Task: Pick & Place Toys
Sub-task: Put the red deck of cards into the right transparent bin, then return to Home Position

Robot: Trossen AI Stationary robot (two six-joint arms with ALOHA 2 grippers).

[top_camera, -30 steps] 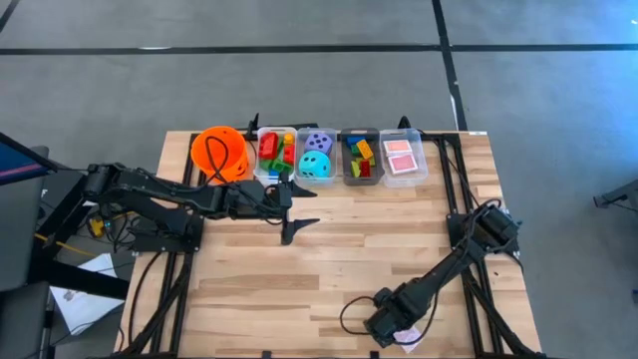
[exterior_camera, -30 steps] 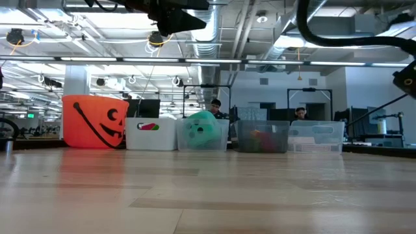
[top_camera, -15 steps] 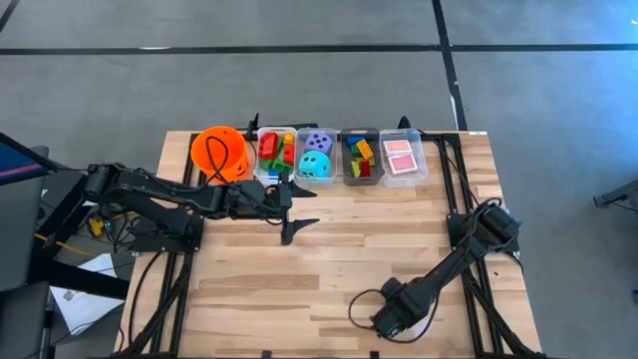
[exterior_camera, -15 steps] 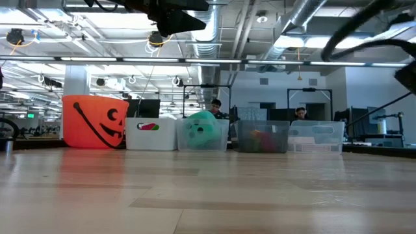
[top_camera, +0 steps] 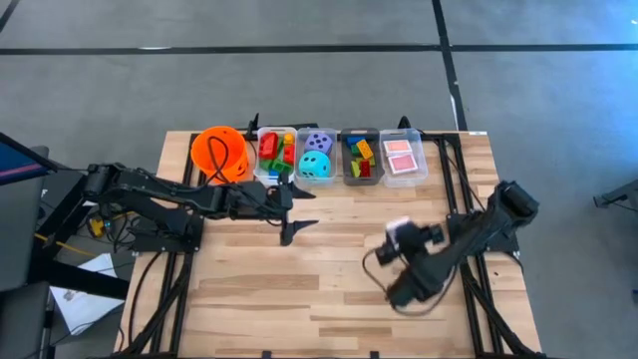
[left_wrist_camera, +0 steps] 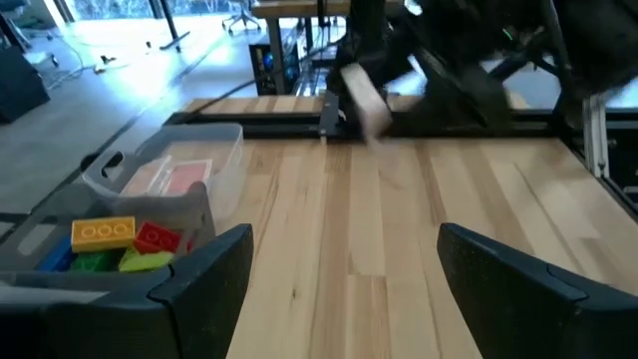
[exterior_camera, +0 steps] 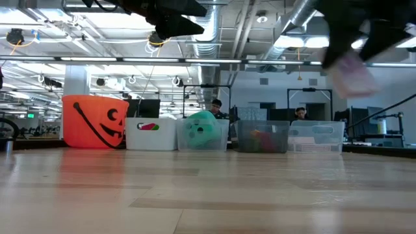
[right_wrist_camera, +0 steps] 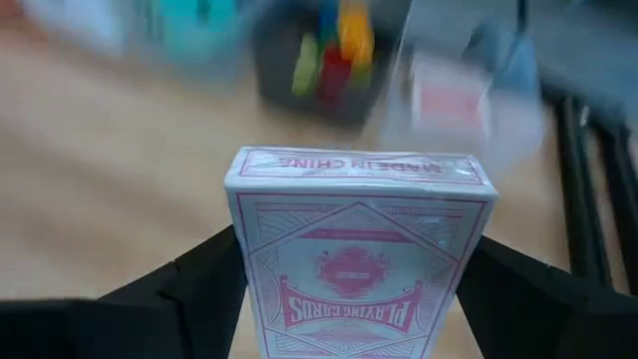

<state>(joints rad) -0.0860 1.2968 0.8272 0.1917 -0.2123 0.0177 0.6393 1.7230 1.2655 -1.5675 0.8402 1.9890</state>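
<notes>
My right gripper (top_camera: pixel 399 237) hangs over the table's right half, shut on a red-and-white pack of playing cards (right_wrist_camera: pixel 359 259), which shows as a pale blur in the low view (exterior_camera: pixel 351 70). A row of bins stands at the far edge. They hold red, green and yellow bricks (top_camera: pixel 276 152), a purple and a teal die (top_camera: pixel 316 155), more bricks (top_camera: pixel 360 158) and playing cards (top_camera: pixel 402 157). My left gripper (top_camera: pixel 299 207) waits open above the table just in front of the bins, with nothing between its fingers (left_wrist_camera: pixel 214 264). My right gripper pinches the pack of playing cards by its two long side edges (right_wrist_camera: pixel 244 269) between its two fingers (right_wrist_camera: pixel 199 279). The pack's end face (right_wrist_camera: pixel 359 165) sticks out beyond the fingertips. The fingers slant down toward the far edge. The pack is lifted clear of the table.
An orange bucket (top_camera: pixel 219 152) stands at the left end of the bin row. The wooden tabletop (top_camera: pixel 329 289) is bare between the arms and toward the near edge. Black frame rails (top_camera: pixel 469 179) run along the table's right side.
My right gripper has risen from the table's near edge and swung toward the far edge and the bins, turning its wrist as it went. The pack of playing cards came up with it, lifted clear of the table.
</notes>
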